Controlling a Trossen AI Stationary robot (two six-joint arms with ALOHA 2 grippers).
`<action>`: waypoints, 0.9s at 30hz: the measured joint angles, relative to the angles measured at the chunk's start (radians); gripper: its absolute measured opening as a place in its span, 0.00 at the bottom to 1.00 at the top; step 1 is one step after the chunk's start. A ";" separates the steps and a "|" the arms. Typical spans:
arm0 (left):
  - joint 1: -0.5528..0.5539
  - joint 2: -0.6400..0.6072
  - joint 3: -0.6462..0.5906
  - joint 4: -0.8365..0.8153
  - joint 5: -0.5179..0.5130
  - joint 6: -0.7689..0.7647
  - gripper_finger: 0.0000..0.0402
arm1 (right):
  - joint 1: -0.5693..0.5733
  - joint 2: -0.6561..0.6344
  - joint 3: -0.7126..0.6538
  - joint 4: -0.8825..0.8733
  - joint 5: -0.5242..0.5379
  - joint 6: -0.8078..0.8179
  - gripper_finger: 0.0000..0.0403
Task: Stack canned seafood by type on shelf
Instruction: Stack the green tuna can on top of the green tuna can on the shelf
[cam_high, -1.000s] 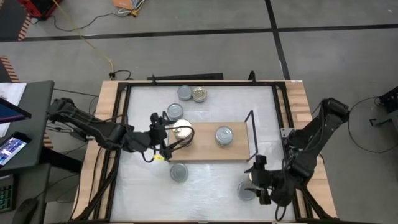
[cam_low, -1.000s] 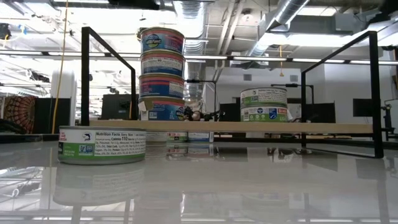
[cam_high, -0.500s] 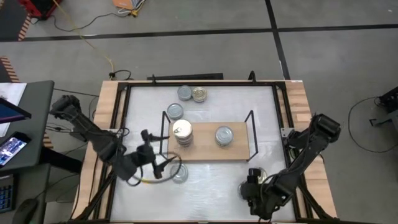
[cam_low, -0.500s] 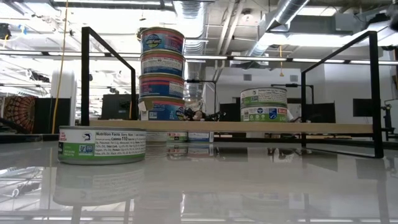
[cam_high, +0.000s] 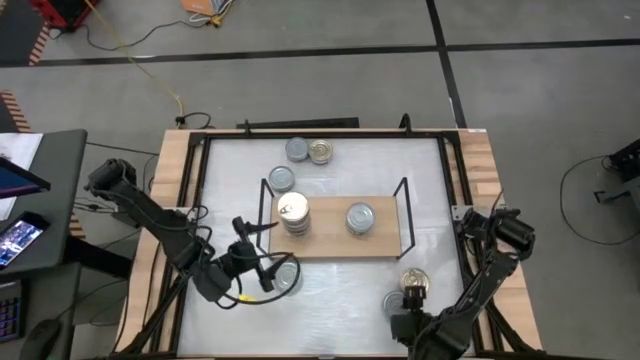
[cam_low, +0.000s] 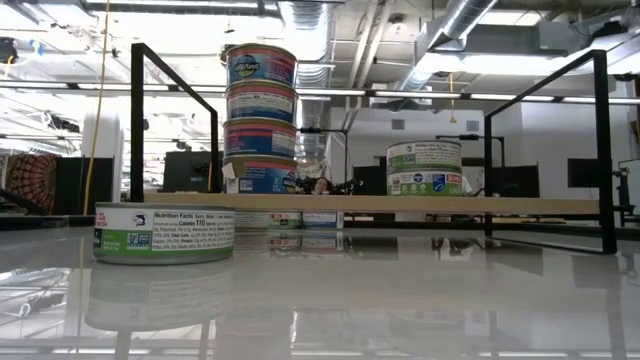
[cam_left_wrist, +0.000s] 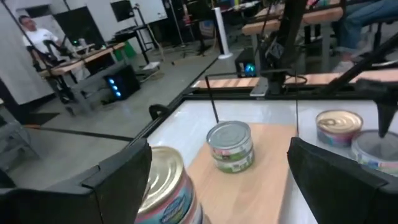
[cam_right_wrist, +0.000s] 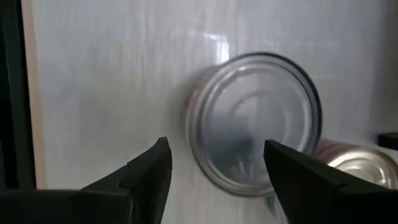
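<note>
On the shelf (cam_high: 335, 240), a light wooden board with black wire ends, a stack of gold-lidded tins (cam_high: 293, 212) (cam_low: 260, 120) stands beside a shorter stack of silver-lidded tins (cam_high: 360, 217) (cam_left_wrist: 231, 146). My left gripper (cam_high: 260, 257) (cam_left_wrist: 219, 155) is open and hovers off the shelf's near-left corner, beside a loose silver tin (cam_high: 288, 277) (cam_low: 165, 233). My right gripper (cam_high: 405, 318) (cam_right_wrist: 217, 149) is open above a silver tin (cam_high: 397, 305) (cam_right_wrist: 255, 146) near the table's near-right corner. A gold tin (cam_high: 413, 283) (cam_right_wrist: 354, 158) lies next to that silver tin.
Three more tins sit on the white tabletop beyond the shelf's far-left side: two silver (cam_high: 297, 150) (cam_high: 282, 179) and one gold (cam_high: 321, 152). The shelf's black wire ends (cam_high: 405, 215) rise at both short sides. A raised wooden and black frame (cam_high: 470, 190) rims the table.
My left gripper has drawn back from the gold stack on the shelf toward the table's near-left, beside the loose silver tin. My right gripper has pulled back toward the near edge, and the gold tin it covered now shows. No tin has shifted.
</note>
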 joint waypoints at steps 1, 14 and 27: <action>0.008 0.001 0.000 0.019 0.015 0.013 0.90 | 0.002 0.014 0.011 -0.005 0.001 -0.004 0.70; 0.129 0.003 0.000 0.116 0.271 0.008 0.90 | -0.061 0.103 0.036 0.060 0.187 -0.216 0.45; 0.115 0.003 0.001 0.091 0.285 -0.020 0.90 | -0.122 0.068 0.076 0.095 0.149 -0.322 0.33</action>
